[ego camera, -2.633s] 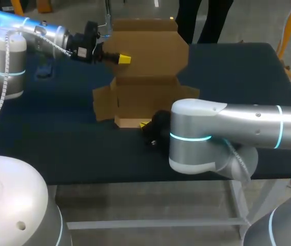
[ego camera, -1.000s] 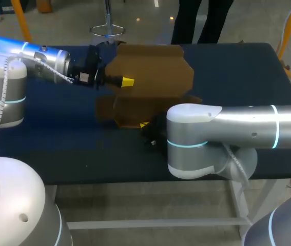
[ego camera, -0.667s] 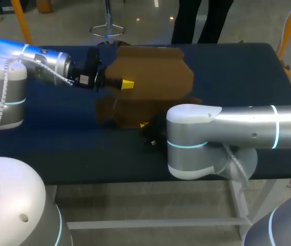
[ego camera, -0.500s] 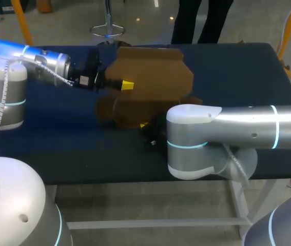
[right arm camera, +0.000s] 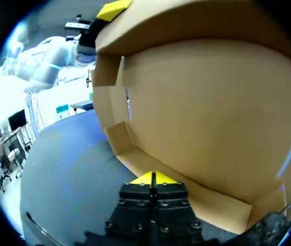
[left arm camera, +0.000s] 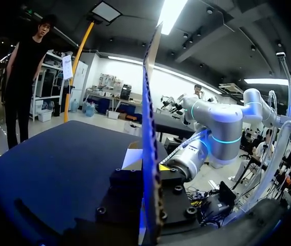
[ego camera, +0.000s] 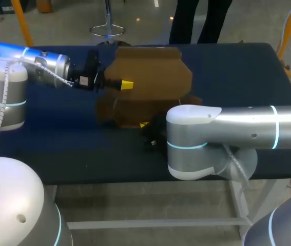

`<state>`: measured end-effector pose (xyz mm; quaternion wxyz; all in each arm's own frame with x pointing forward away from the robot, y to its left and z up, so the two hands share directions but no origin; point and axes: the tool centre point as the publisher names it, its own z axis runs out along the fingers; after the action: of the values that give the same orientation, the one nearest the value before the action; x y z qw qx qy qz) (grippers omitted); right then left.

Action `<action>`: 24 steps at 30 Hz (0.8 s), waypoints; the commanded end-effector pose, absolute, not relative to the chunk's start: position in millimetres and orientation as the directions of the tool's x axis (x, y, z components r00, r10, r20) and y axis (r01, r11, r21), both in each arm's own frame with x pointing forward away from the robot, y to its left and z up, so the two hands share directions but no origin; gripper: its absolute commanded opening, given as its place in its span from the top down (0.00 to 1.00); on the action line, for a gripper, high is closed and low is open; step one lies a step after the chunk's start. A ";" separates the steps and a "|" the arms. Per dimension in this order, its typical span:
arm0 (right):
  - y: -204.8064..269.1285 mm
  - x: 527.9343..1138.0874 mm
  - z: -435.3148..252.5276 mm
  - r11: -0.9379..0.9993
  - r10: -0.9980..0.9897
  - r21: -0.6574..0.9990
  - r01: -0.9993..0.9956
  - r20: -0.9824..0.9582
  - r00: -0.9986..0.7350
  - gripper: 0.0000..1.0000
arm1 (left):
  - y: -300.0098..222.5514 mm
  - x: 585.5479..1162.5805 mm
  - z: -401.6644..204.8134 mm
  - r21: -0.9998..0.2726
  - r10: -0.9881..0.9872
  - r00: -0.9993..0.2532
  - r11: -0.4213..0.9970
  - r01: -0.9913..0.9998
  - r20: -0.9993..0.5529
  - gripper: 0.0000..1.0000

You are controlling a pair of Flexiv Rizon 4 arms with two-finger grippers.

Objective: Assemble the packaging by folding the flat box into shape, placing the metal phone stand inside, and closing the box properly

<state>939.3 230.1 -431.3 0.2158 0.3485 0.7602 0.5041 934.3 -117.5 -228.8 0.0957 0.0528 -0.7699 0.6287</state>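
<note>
Cardboard box (ego camera: 150,77) at the middle of the bench (ego camera: 237,72), its base resting on the cloth and its lid (ego camera: 153,66) tipped forward over the open tray. The left fingers (ego camera: 127,84) are clenched on the lid's side edge. In the left wrist view the panel (left arm camera: 148,128) runs edge-on between them. The right fingers (right arm camera: 142,179) are pressed together with nothing between them, their tips just at the low front wall (right arm camera: 207,202). The metal phone stand shows in none of the views.

Handling, as a judgement: treat the board as light and fairly stiff across each panel but free to hinge at every crease. It will likely skid on the bench when pushed, so you need one arm to brace the base while the other swings the lid. Edges and tuck flaps probably crush or buckle under a hard pinch.

Where to hold: take the lid on flat board a little in from its edge, not on a corner tab, and steer it about its rear crease. Steady the tray by the front wall, low down.
</note>
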 end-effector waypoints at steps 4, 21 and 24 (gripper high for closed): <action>234.0 940.4 -438.9 0.250 0.751 0.916 0.313 0.020 -0.660 1.00 | -120.1 937.0 -233.0 -0.955 0.049 -0.975 0.218 -0.202 0.218 1.00; 234.0 940.4 -438.9 0.250 0.751 0.916 0.313 0.020 -0.660 1.00 | -119.5 940.1 -236.1 -0.952 0.046 -0.974 0.226 -0.208 0.223 1.00; 233.4 938.7 -437.3 0.248 0.750 0.918 0.311 0.021 -0.662 1.00 | -119.5 940.1 -236.1 -0.952 0.046 -0.974 0.226 -0.208 0.223 1.00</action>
<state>939.3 230.3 -431.0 0.2161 0.3481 0.7599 0.5046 938.7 -117.4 -231.2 0.0998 0.0535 -0.7762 0.6202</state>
